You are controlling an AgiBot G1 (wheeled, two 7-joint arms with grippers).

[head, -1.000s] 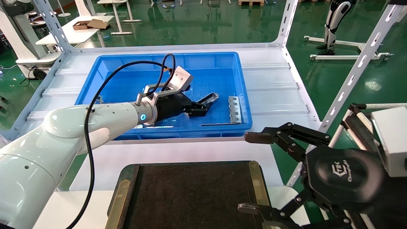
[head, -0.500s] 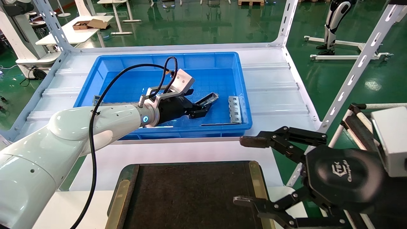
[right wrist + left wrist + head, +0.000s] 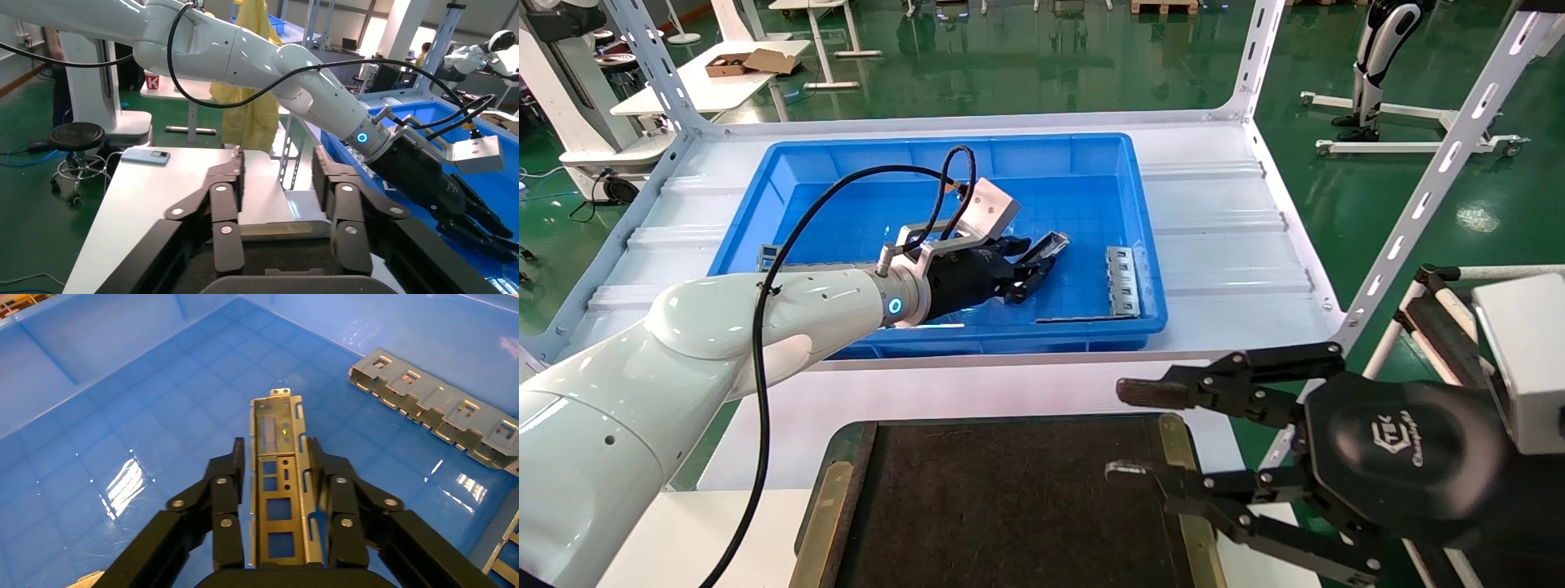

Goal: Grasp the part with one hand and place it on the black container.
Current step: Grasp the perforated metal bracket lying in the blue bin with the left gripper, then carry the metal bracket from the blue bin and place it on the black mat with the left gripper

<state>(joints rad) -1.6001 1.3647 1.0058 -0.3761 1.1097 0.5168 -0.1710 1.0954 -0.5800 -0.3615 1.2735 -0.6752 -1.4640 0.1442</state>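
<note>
Your left gripper (image 3: 1032, 265) has drawn back a touch inside the blue bin (image 3: 789, 171), fingers closing on the part (image 3: 279, 484), which sits on the bin floor. Your right gripper (image 3: 1144, 429) hangs with fingers half closed and closing over the black container (image 3: 1009, 506) at its right edge.

I see a white ribbed metal shelf table (image 3: 1222, 237) with perforated uprights carrying 1 deep blue plastic bin (image 3: 789, 175) toward its far side. Nearer me, on a plain white surface (image 3: 682, 531) that I can't tell apart from the shelf, lies 1 wide flat black tray with brass-coloured side strips (image 3: 1009, 506).
</note>
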